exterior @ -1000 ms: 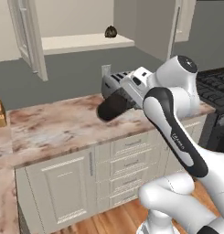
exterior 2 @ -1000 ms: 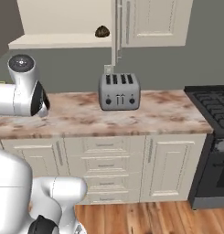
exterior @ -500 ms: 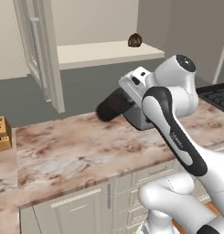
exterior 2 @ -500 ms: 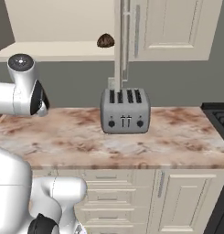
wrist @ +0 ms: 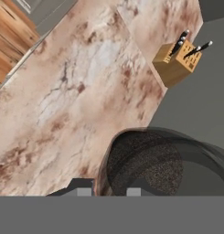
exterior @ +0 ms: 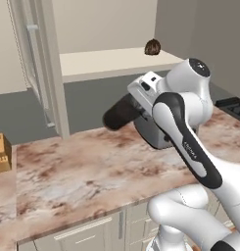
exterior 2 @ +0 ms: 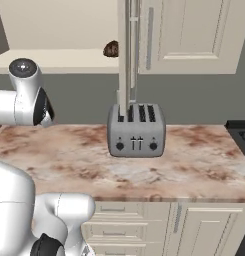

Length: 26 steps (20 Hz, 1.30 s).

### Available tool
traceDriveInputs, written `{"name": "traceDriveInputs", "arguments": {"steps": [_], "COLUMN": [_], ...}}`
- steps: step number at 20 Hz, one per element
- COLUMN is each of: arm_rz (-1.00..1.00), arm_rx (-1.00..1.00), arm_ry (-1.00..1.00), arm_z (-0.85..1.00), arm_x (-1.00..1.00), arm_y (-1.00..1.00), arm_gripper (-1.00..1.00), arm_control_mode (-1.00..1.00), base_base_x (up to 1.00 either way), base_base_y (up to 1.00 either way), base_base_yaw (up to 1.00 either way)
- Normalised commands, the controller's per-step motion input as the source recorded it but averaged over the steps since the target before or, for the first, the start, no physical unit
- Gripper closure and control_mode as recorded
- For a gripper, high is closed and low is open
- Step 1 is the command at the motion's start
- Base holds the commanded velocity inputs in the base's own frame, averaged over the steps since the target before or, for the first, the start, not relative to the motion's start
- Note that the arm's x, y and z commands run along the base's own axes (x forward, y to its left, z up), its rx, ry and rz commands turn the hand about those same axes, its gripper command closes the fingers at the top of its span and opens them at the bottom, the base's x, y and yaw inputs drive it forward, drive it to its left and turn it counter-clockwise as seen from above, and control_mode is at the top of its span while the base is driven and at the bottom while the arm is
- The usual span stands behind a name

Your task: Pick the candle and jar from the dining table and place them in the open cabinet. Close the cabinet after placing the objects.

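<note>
My gripper [exterior: 140, 99] is shut on the jar [exterior: 121, 112], a dark grey cylinder held sideways above the marble counter [exterior: 82, 171], below the cabinet. In the hand view the jar [wrist: 150, 164] with its black contents fills the lower right, between my fingertips [wrist: 85, 186]. The cabinet stands open, its left door [exterior: 40, 73] swung out and its pale shelf [exterior: 102, 62] bare at the front. A small dark red-brown lump that looks like the candle [exterior: 152, 47] sits at the shelf's right; it is also in the right base view, the candle [exterior 2: 111, 49] beside the edge-on door [exterior 2: 128, 55]. The dining table is out of view.
A silver toaster [exterior 2: 136, 131] stands on the counter [exterior 2: 194, 165] under the right door's edge. A wooden knife block [exterior: 0, 154] sits at the counter's left end and appears in the hand view as well, knife block [wrist: 177, 61]. A black stove [exterior 2: 241, 132] borders the right.
The whole picture has shifted and grown: the base has driven closer to the counter and cabinet. The jar stays in my shut gripper, carried at about the same pose.
</note>
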Motion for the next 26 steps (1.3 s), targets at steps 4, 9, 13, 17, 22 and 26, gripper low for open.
{"name": "traceDriveInputs", "arguments": {"steps": [4, 9, 13, 17, 22, 26], "arm_rz": [0.00, 0.00, 0.00, 0.00, 0.00, -0.01], "arm_rx": [0.00, 0.00, 0.00, -0.01, -0.01, 0.00], "arm_ry": [0.00, 0.00, 0.00, 0.00, 0.00, 0.00], "arm_z": [0.00, 0.00, 0.00, 0.06, 0.27, 0.58], "arm_x": [0.00, 0.00, 0.00, 0.05, 0.00, -0.01], "arm_y": [0.00, 0.00, 0.00, 0.08, 0.02, -0.02], "arm_gripper": [1.00, 1.00, 1.00, 1.00, 1.00, 1.00], "arm_control_mode": [1.00, 1.00, -1.00, -1.00, -1.00, -1.00], "base_base_x": [0.66, 0.15, 0.00, 0.00, 0.00, 0.00], "base_base_y": [0.00, 0.00, 0.00, 0.00, 0.00, 0.00], "base_base_yaw": [0.13, 0.04, 0.00, 0.00, 0.00, 0.00]}}
